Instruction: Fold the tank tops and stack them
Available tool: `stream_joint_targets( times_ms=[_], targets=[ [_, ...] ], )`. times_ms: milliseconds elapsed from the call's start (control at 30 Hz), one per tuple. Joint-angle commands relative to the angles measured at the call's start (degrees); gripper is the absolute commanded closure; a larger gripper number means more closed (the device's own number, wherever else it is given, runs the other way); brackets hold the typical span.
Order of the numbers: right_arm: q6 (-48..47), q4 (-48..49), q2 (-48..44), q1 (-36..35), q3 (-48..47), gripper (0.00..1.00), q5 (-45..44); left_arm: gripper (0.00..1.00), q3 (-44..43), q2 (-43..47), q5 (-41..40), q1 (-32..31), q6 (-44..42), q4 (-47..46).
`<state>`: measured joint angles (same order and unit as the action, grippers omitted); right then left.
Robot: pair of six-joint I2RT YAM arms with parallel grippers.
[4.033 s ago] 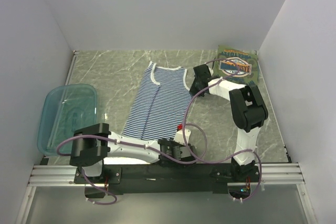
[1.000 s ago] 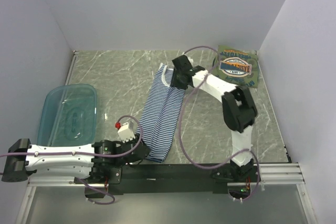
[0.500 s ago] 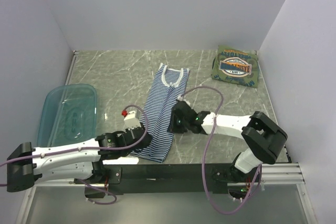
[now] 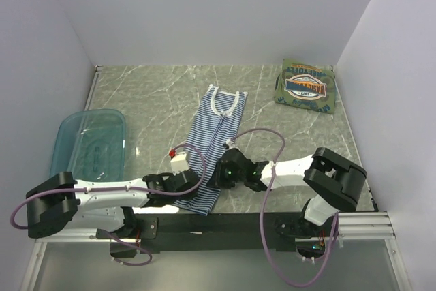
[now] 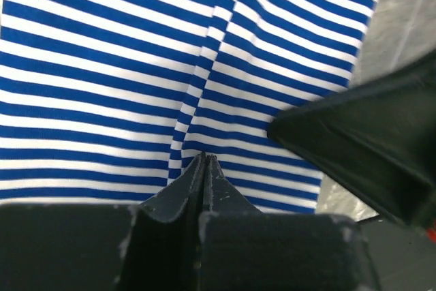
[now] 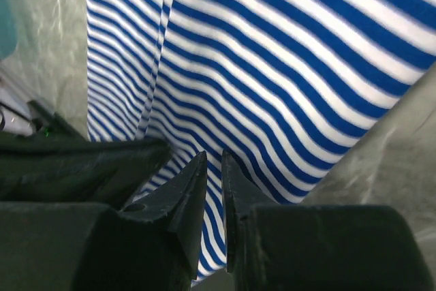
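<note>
The navy-and-white striped tank top lies folded lengthwise in a narrow strip, neck end far and hem near. Low over its near left part is my left gripper. Its jaws are pressed together, and the tips point at the striped cloth. My right gripper is at the strip's near right edge. Its fingers stand a narrow gap apart just over the stripes. The olive-green tank top with the oval print lies folded at the back right.
A translucent teal tub stands at the left edge. The two grippers are close together; each shows as a dark shape in the other's wrist view. White walls close in the marbled table on three sides.
The striped top went from spread flat to a narrow strip. My right arm swung from its neck end to its near end, jaws now slightly apart. My left gripper slid onto the near end and shut.
</note>
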<state>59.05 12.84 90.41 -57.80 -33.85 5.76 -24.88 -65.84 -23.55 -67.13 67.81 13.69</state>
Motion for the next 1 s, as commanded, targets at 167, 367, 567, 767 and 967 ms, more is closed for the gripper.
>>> stream_joint_targets(
  times_ms=[167,367,567,767,967],
  targets=[
    [1.5,4.7,-0.4,-5.1,4.8,0.78,4.2,0.97,1.0,-2.5,1.5,0.4,2.7,-1.3],
    [2.7,3.9,0.6,-11.2,6.7,0.79,2.2,0.98,2.6,-1.9,3.1,1.7,2.7,-2.7],
    [4.5,1.8,-2.2,-14.4,9.8,0.78,-1.6,0.99,3.1,-2.7,4.7,3.1,2.1,-3.6],
    [6.8,1.6,-0.9,-14.6,11.4,0.79,-1.9,1.0,2.4,-3.9,6.1,3.6,1.5,-4.5],
    [10.2,-0.4,-5.0,-11.1,17.4,0.79,-2.5,0.98,-0.1,-4.6,6.7,3.9,-0.6,-5.3]
  ],
)
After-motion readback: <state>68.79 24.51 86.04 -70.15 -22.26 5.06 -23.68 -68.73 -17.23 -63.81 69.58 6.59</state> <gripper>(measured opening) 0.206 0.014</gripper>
